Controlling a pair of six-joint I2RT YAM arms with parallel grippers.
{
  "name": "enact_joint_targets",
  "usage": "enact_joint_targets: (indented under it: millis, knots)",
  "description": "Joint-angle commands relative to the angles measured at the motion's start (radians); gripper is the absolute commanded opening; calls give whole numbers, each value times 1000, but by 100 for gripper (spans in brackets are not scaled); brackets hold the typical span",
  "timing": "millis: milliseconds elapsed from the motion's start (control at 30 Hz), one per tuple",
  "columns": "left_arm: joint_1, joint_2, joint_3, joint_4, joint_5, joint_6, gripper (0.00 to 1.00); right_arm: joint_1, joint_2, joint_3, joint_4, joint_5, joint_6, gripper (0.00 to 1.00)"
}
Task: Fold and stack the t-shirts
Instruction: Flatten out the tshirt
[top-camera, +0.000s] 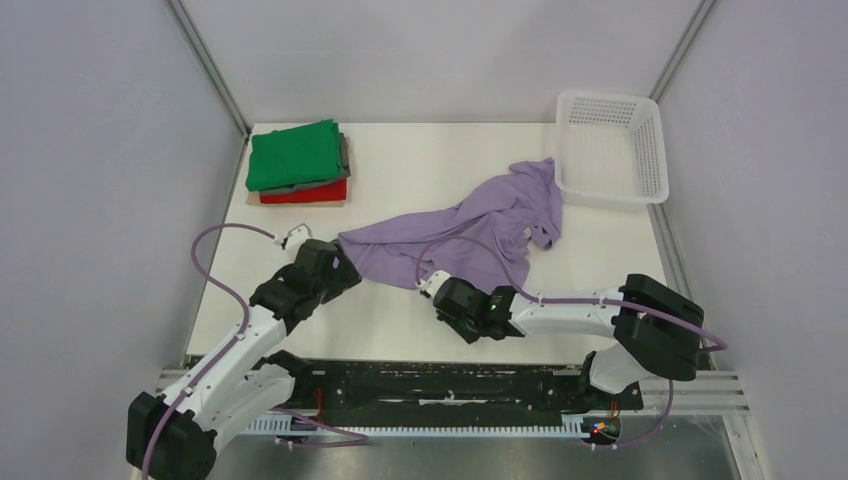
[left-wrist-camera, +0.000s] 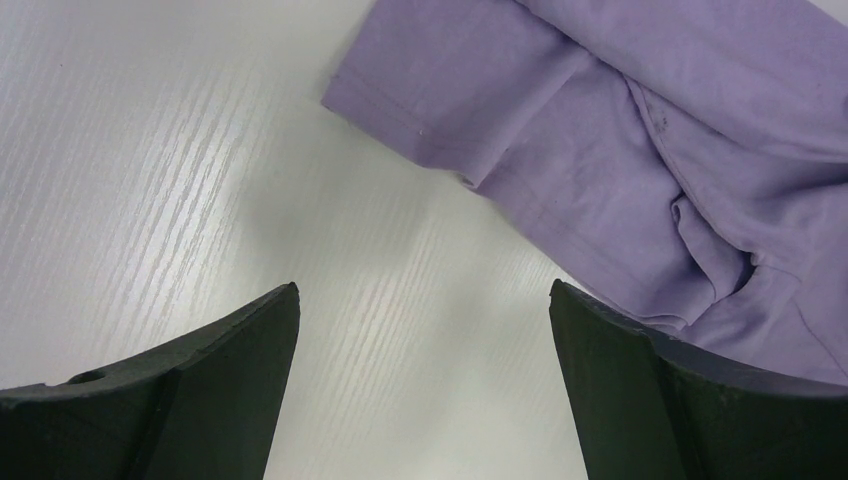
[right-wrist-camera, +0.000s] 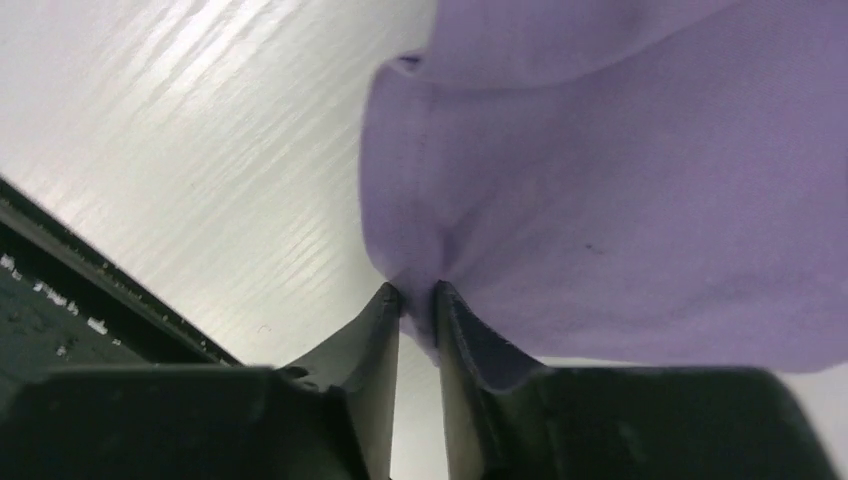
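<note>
A light purple t-shirt (top-camera: 470, 230) lies crumpled across the middle of the table. My right gripper (top-camera: 445, 290) is shut on its near hem; the right wrist view shows the cloth (right-wrist-camera: 600, 200) pinched between the fingertips (right-wrist-camera: 415, 295). My left gripper (top-camera: 338, 262) is open and empty just left of the shirt's left edge; in the left wrist view the shirt (left-wrist-camera: 620, 150) lies ahead and to the right of it (left-wrist-camera: 423, 295). A folded stack with a green shirt (top-camera: 294, 155) on top, grey (top-camera: 344, 160) and red (top-camera: 305, 193) beneath, sits at the far left.
A white plastic mesh basket (top-camera: 610, 147) stands at the far right corner, touching the purple shirt's far end. Walls and metal posts close in the table on the left, back and right. A black rail (top-camera: 440, 385) runs along the near edge.
</note>
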Motion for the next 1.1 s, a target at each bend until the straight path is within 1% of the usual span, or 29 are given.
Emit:
enact_joint_targets:
  millis: [0,67,200,333,467,600,733,867,933,1000,1067]
  knots:
    - [1,-10,-12,36,4,-35,100,-10,17,-27,-56,183,3,8]
    - [1,-3,-14,36,10,-34,100,-29,3,-27,-54,218,6,0]
    - [1,4,-23,22,11,-36,100,-68,-68,-15,-13,277,23,0]
    - [1,-1,-31,1,22,-42,100,-134,-181,-57,96,295,26,0]
    - [1,11,-37,-10,22,-39,100,-248,-247,-80,115,291,3,0]
    - [1,61,-35,-27,51,-25,100,-329,-294,-86,118,309,-33,0]
    - [1,108,-37,-59,6,-46,100,-380,-306,-87,121,338,-55,0]
    - [4,143,-38,18,-22,-66,100,-430,-343,-90,117,365,-51,0]
    - [18,164,-34,58,-52,-67,100,-457,-373,-100,123,413,-41,0]
    - [51,191,-27,97,-69,-60,100,-474,-395,-105,132,462,-38,0]
    - [100,225,-16,119,-44,-50,100,-482,-406,-97,132,476,-49,0]
